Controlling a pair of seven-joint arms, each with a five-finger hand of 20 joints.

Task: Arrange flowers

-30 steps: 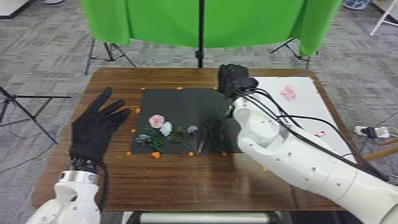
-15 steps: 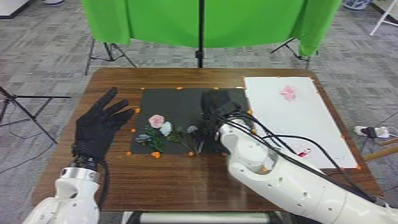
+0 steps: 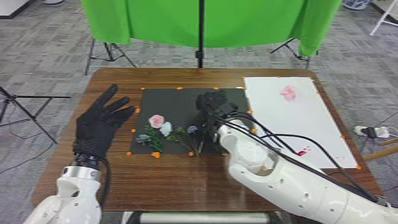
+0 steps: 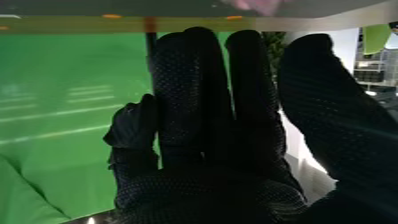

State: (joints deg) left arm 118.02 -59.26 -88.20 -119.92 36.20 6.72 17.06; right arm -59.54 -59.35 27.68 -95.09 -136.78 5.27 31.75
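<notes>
Flowers (image 3: pixel 146 141) lie on the brown table (image 3: pixel 195 185), beyond whose far edge hangs a green cloth (image 3: pixel 151 22). White paper (image 3: pixel 266 120) covers much of the table's right side; a black mat (image 3: pixel 178 100) lies to its left, with the flowers on its near left part. The left hand (image 3: pixel 96 131) is beside the mat, over the table's left side, opened wide with nothing in its grasp. The right hand (image 3: pixel 216 106) is over the mat's right part. In the right wrist view, the right hand (image 4: pixel 213 192) has most fingers straight and one bent, its thumb apart from them. Some greenery (image 4: pixel 274 45) shows between fingers and thumb; whether it is held, I cannot tell. Among the flowers are a pink bloom (image 3: pixel 156 120) and, just beside it, a pale one (image 3: pixel 166 128). A pink patch (image 3: pixel 288 93) is on the paper's far part, a smaller red patch (image 3: pixel 304 151) nearer. Orange bits (image 3: pixel 155 155) dot the mat's edges.
</notes>
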